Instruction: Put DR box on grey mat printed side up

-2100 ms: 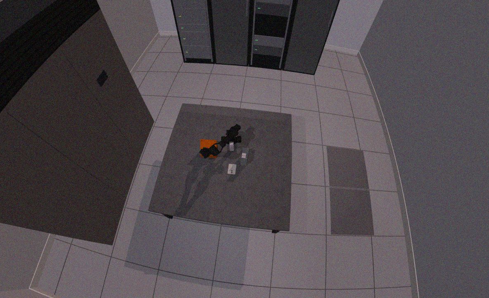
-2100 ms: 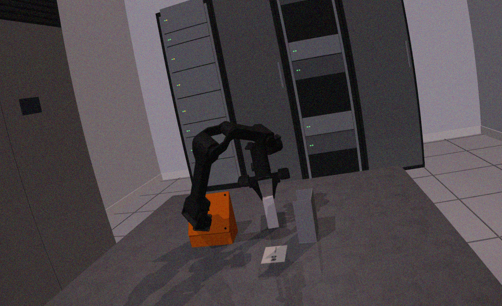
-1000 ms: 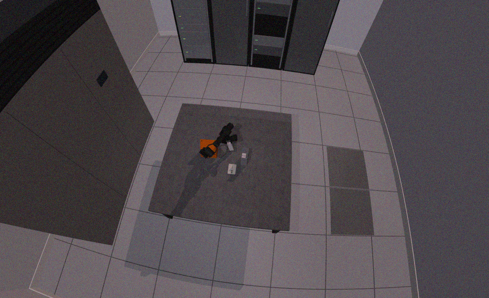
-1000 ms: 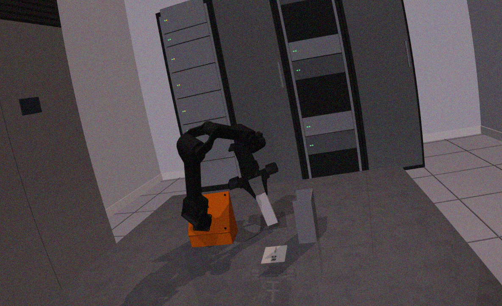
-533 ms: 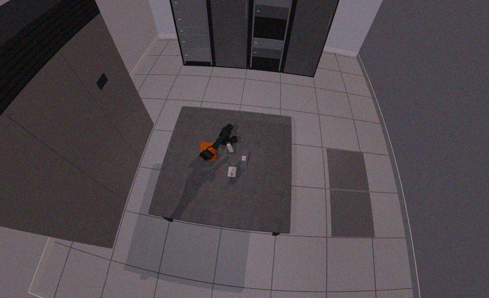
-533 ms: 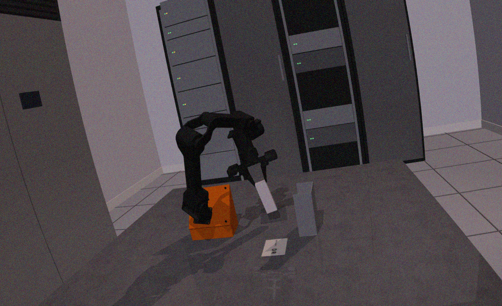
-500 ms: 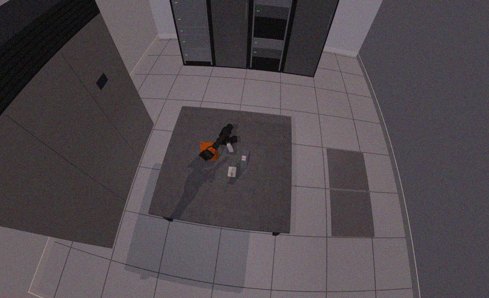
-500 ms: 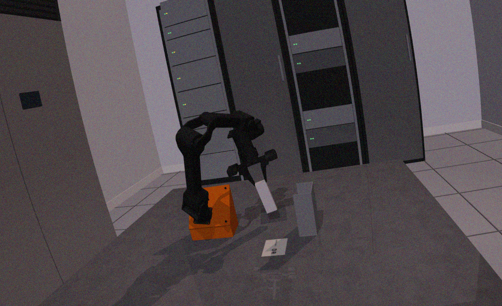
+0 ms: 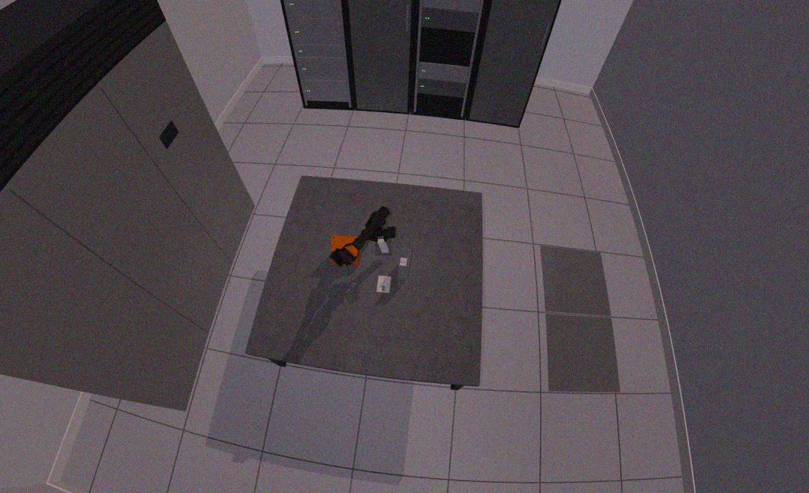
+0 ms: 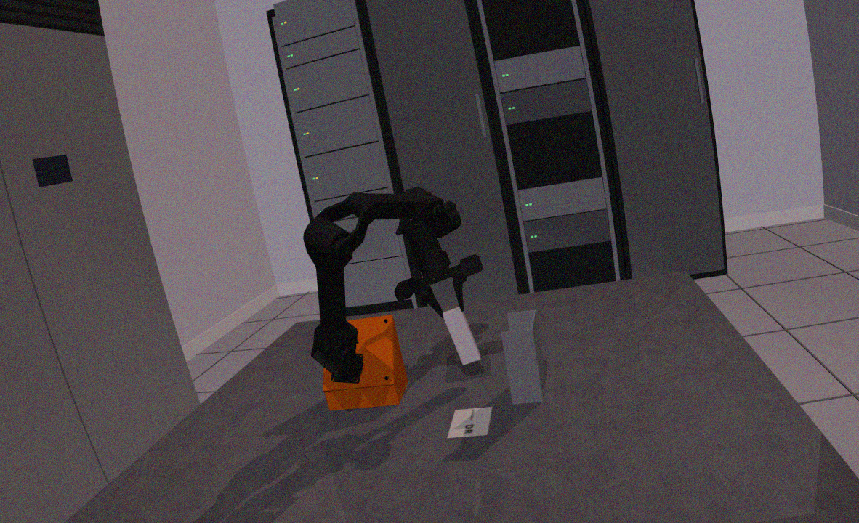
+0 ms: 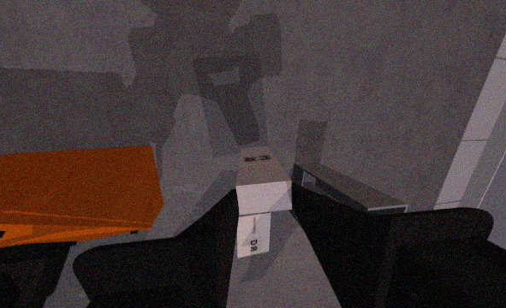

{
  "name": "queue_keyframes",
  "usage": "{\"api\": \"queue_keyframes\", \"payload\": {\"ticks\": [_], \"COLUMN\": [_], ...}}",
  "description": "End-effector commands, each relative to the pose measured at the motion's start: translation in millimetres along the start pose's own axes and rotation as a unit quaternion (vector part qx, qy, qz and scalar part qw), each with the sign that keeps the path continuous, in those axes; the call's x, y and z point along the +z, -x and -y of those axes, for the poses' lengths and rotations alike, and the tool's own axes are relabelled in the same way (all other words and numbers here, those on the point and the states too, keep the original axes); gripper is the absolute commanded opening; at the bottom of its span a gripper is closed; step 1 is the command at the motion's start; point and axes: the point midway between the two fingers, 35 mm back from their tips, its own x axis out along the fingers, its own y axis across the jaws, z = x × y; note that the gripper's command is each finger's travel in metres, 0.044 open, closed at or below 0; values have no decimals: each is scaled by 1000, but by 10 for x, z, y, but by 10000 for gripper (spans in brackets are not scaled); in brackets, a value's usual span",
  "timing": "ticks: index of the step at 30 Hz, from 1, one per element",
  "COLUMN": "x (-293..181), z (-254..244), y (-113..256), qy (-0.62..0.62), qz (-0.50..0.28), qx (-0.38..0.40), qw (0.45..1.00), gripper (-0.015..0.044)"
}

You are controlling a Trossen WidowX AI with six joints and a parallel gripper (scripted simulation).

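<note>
Extraction complete, placement pending: the fingers (image 9: 381, 239) (image 10: 452, 311) pinch a white box (image 9: 383, 246) (image 10: 462, 339) (image 11: 264, 196), presumably DR, tilted on the bin's (image 10: 523, 370) (image 11: 355, 186) left-edge side of the counter (image 9: 444, 331) (image 10: 615, 448) (image 11: 364, 94) — printed-side-up placement, release and withdrawal remain.

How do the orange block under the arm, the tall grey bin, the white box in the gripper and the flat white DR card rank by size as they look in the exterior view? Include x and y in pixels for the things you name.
1. Orange block (image 10: 380, 357) (image 9: 337, 242) (image 11: 73, 180)
2. Tall grey bin (image 10: 522, 367)
3. Unsure: white box (image 10: 461, 335) (image 9: 382, 246) (image 11: 264, 197) and DR card (image 10: 478, 416) (image 9: 383, 279) (image 11: 246, 222) look alike.
</note>
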Motion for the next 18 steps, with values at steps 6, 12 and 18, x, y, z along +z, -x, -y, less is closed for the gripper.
{"api": "queue_keyframes", "payload": {"ticks": [6,12,18], "x": [-133,-226,-327], "z": [193,300,404], "y": [12,-1,-16], "qy": [-20,-33,-46], "qz": [0,-2,-4], "qx": [-5,-6,-6], "qw": [1000,999,999], "gripper": [156,156,156]}}
